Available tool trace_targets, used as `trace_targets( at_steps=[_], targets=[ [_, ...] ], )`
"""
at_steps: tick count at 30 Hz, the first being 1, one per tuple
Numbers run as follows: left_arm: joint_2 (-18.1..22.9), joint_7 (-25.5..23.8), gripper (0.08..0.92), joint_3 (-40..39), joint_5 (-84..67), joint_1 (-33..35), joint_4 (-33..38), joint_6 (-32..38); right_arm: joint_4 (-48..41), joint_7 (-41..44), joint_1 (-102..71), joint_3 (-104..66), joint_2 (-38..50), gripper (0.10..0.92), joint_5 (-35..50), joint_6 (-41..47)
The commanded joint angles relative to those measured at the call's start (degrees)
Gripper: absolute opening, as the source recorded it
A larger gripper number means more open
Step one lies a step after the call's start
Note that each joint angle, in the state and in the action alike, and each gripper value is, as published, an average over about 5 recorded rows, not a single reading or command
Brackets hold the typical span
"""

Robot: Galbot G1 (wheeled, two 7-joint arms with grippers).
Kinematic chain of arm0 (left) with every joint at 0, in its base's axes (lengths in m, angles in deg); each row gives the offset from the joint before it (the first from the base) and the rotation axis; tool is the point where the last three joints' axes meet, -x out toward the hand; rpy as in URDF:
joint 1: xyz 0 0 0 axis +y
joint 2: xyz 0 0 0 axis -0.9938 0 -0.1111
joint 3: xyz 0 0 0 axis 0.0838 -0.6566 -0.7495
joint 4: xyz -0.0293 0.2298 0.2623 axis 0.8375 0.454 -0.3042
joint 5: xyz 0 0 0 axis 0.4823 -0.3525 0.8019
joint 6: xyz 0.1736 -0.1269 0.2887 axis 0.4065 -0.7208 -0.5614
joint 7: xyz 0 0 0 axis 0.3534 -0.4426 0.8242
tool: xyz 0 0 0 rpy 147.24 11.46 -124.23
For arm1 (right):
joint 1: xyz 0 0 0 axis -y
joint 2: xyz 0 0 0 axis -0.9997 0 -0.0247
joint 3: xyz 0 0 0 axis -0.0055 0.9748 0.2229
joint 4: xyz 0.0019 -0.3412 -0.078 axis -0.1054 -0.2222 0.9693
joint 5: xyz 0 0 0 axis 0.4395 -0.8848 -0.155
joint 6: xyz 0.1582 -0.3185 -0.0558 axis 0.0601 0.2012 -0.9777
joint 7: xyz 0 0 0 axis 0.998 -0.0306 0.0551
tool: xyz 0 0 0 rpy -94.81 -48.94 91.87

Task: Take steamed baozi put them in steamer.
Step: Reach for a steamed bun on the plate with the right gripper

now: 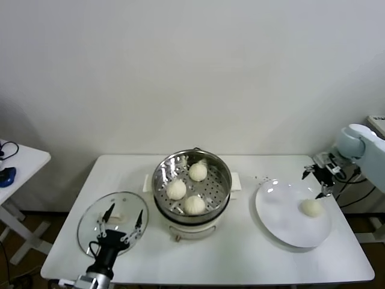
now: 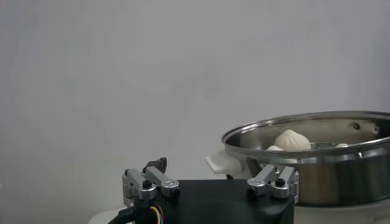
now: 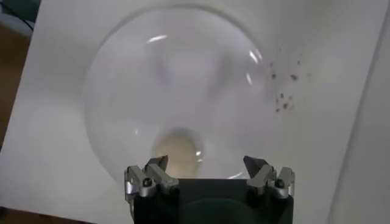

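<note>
The steel steamer [image 1: 163, 174] stands mid-table on a white cooker base and holds three steamed baozi [image 1: 194, 205]. One more baozi [image 1: 311, 208] lies on the white plate [image 1: 280, 220] at the right. My right gripper [image 1: 317, 182] hovers open just above and behind that bun, nothing between its fingers; in the right wrist view the baozi [image 3: 177, 148] sits just ahead of the open gripper [image 3: 206, 163]. My left gripper [image 1: 123, 218] is open high over the glass lid; its wrist view shows the steamer [image 2: 317, 137] with a baozi [image 2: 292, 140] inside.
A round glass lid [image 1: 90, 224] lies flat at the table's front left, under the left gripper. A small side table [image 1: 24, 162] with a dark object stands far left. Brown crumbs [image 3: 283, 97] dot the table beside the plate.
</note>
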Motion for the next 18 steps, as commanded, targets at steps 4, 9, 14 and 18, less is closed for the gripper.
trace_targets(
  at_steps=[4,9,14,18],
  targets=[
    [0.04,0.05,0.823,0.15,0.00,-0.32,-0.56,-0.17,-7.19,-0.39,-8.93,-8.26,-2.40,0.823,-6.27,-0.59],
    [0.10,0.09,0.823,0.17,0.03,-0.60,-0.91,-0.32,-8.84,-0.62,-9.52,-9.04,-4.10,0.823,-7.16,-0.86],
    [0.11,0.12,0.823,0.32,0.04,-0.81,-1.34,-0.38,-10.38,-0.73,-9.69,-9.34,-5.81,0.823,-7.72,-0.96],
    [0.14,0.16,0.823,0.43,0.04,-0.95,-1.62,-0.41,-11.00,-0.72,-9.84,-9.25,-6.69,0.823,-8.15,-1.04]
  ],
)
